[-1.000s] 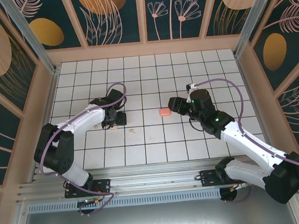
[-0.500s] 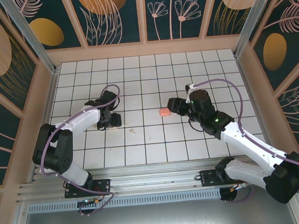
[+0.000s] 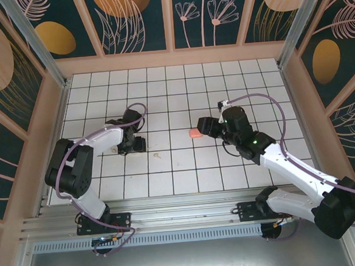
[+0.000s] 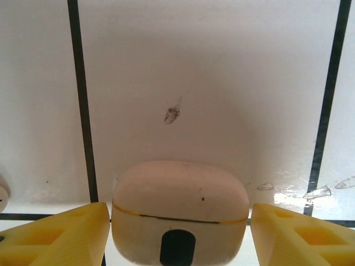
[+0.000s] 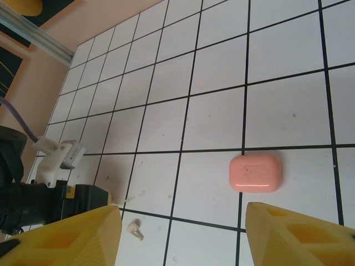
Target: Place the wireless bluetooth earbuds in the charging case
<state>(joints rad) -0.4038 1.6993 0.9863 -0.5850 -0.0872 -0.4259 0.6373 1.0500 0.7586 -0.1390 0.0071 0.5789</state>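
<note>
On the white tiled table (image 3: 180, 90), left pincer (image 3: 131, 145) spread closely either side of a cream rounded charging case (image 4: 180, 205), right pincer (image 5: 183, 233) gaping empty beside a salmon-pink rounded block (image 5: 255, 173), one tiny pale-pink earbud (image 5: 134, 230) loose between them.

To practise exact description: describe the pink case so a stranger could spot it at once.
On the white tiled table, look near the middle, just ahead of the right gripper. The pink case lies there: a rounded salmon block, far bigger than the tiny pale earbud nearby.
</note>
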